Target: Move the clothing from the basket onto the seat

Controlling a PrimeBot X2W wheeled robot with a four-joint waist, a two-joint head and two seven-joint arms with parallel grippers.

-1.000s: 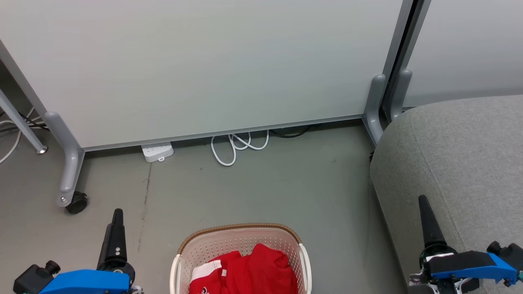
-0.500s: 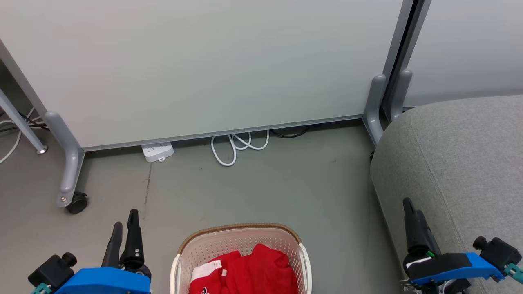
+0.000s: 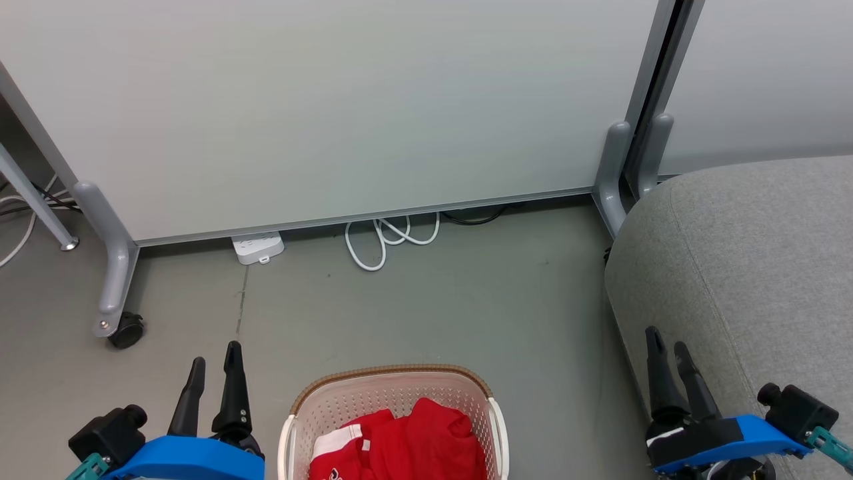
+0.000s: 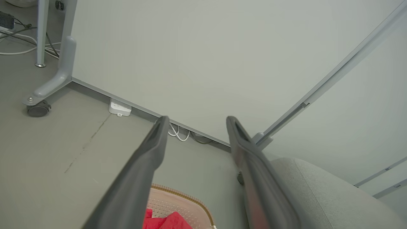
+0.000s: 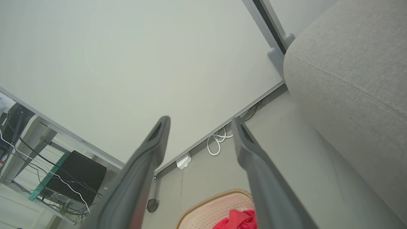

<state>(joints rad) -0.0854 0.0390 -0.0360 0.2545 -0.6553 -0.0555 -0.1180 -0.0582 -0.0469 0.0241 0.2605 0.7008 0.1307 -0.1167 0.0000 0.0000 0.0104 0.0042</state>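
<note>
A: Flanking the laundry basket (image 3: 393, 369) at six o'clock, why hover clear of it?

B: Probably poised to reach in: left gripper (image 3: 213, 357) at seven, right gripper (image 3: 666, 340) at five, jaws spread wide (nothing between the fingers). The red clothing (image 3: 413, 433) lies heaped inside; the grey seat (image 3: 766, 253) stands at three.
</note>
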